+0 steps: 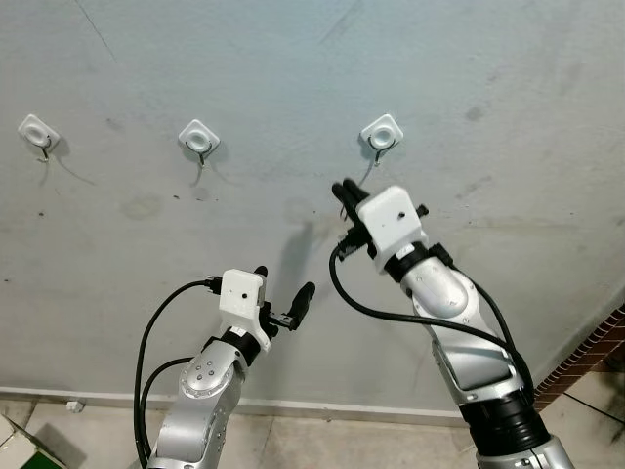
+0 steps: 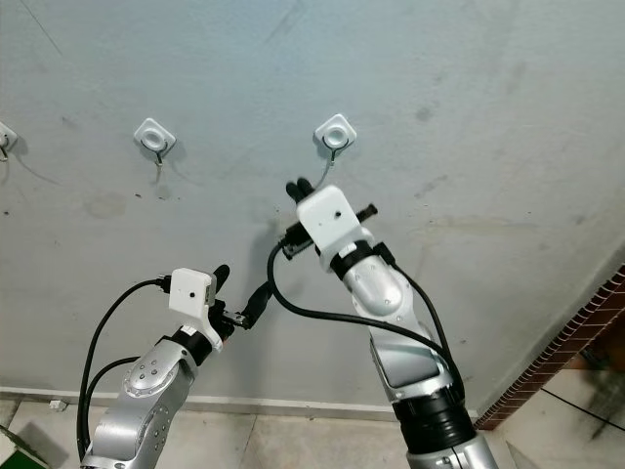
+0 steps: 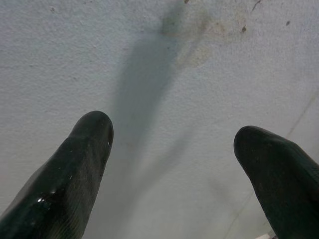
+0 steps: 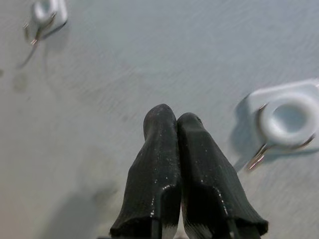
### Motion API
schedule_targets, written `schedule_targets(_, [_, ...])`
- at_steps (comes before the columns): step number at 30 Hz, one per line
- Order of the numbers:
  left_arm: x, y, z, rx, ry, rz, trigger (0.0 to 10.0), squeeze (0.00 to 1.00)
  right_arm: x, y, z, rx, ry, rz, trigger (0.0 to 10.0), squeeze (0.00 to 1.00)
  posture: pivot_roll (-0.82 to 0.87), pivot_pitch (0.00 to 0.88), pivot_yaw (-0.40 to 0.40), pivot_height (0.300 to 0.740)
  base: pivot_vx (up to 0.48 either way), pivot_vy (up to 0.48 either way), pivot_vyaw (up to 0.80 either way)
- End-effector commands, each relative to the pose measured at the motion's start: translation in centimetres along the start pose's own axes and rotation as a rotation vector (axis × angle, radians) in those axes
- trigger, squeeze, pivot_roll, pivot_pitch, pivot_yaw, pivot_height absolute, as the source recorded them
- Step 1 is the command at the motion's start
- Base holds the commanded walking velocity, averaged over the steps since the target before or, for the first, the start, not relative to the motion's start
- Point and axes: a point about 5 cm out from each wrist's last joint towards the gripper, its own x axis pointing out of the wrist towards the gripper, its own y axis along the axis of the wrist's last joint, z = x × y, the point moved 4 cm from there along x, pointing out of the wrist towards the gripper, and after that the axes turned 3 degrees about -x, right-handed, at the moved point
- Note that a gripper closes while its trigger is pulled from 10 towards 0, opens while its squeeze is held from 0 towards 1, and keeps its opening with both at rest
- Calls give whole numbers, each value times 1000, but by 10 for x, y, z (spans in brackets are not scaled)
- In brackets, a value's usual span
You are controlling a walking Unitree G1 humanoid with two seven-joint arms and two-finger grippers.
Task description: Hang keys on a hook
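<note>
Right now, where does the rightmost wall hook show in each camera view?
Left eye view: rightmost hook, upper centre, just above the right gripper.
Right eye view: upper centre, again just above that gripper.
Right wrist view: white pad and metal hook, close beside the shut fingertips.
Left wrist view: bare wall beyond the open left gripper.
Shared landmark: the right gripper's black fingertips.

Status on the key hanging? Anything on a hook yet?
Done: nothing I can confirm. All three hooks, left, middle and right hook, look bare, with no keys visible. In hand: right gripper is raised just below the right hook, jaws pressed shut with nothing seen between them. Left gripper is open and empty, facing the wall. Left: the actual hanging.
</note>
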Motion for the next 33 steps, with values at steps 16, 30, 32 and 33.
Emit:
schedule_targets(16, [2, 1, 0, 6, -11, -2, 10000, 0, 16, 30, 43, -58, -133, 113, 10000, 0, -55, 0, 51, 740, 0, 0, 0])
schedule_targets(30, [5, 21, 20, -22, -114, 79, 10000, 0, 15, 13, 52, -64, -173, 69, 10000, 0, -54, 0, 49, 740, 0, 0, 0])
schedule_targets(32, [6, 25, 23, -25, -124, 90, 10000, 0, 15, 12, 53, -63, -176, 66, 10000, 0, -54, 0, 49, 740, 0, 0, 0])
schedule_targets(33, [8, 32, 28, -26, -144, 114, 10000, 0, 14, 11, 53, -60, -179, 64, 10000, 0, -54, 0, 49, 740, 0, 0, 0])
